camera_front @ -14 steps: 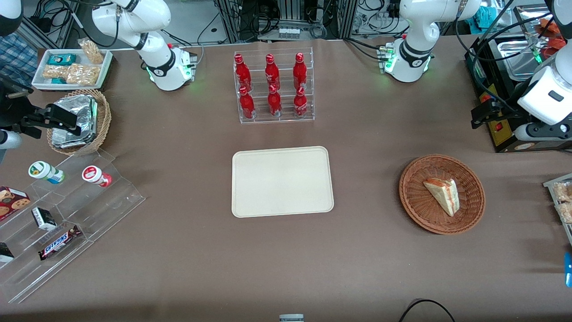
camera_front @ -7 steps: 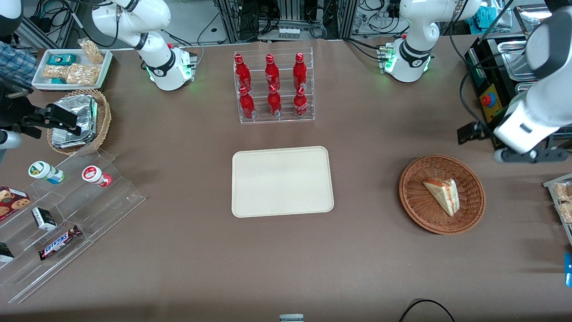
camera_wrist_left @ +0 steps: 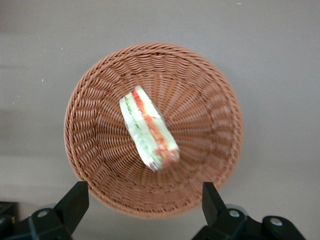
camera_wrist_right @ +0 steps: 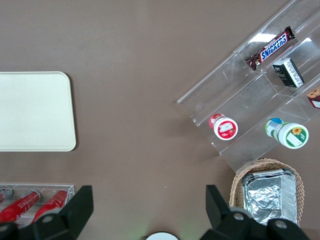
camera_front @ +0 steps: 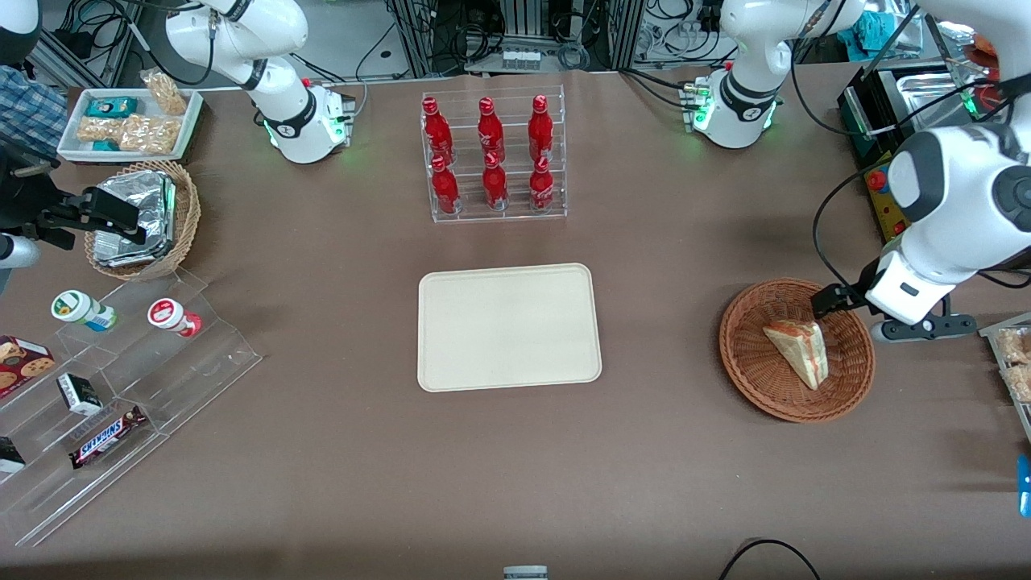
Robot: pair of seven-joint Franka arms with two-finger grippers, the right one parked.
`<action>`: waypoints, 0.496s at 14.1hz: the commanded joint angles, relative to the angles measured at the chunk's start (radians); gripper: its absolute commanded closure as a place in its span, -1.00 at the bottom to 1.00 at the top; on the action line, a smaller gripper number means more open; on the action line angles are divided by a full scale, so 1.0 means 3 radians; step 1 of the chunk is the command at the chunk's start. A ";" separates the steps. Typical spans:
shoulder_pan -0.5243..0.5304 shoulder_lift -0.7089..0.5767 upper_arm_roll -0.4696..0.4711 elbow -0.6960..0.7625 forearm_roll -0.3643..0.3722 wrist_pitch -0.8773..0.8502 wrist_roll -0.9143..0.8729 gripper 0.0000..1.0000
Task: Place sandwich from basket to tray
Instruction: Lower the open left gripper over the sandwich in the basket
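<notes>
Left arm's gripper [camera_wrist_left: 142, 207] now swung in above basket [camera_front: 745, 370], fingers [camera_wrist_left: 74, 204] spread wide, nothing held. Sandwich [camera_wrist_left: 148, 128] lies untouched in basket; tray [camera_front: 509, 379] bare, well apart. Descent and grasp appear next.

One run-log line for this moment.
stage: approach | gripper: open, above basket | sandwich: in basket, ungrasped | tray: no sandwich yet

1 sandwich [camera_front: 799, 350], 2 wicker baskets [camera_front: 793, 387], 1 cream tray [camera_front: 507, 362], 6 red bottles [camera_front: 489, 153], 2 hands [camera_wrist_left: 145, 207].
</notes>
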 commanded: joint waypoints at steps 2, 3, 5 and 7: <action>0.0127 0.0197 -0.0019 -0.0037 -0.0179 0.0189 -0.0528 -1.00; 0.0128 0.0259 -0.0019 -0.0037 -0.0322 0.0265 -0.0799 -1.00; 0.0122 0.0356 -0.0019 -0.0062 -0.0436 0.0423 -0.1331 -1.00; 0.0092 0.0494 -0.0025 -0.0057 -0.0436 0.0597 -0.1843 -1.00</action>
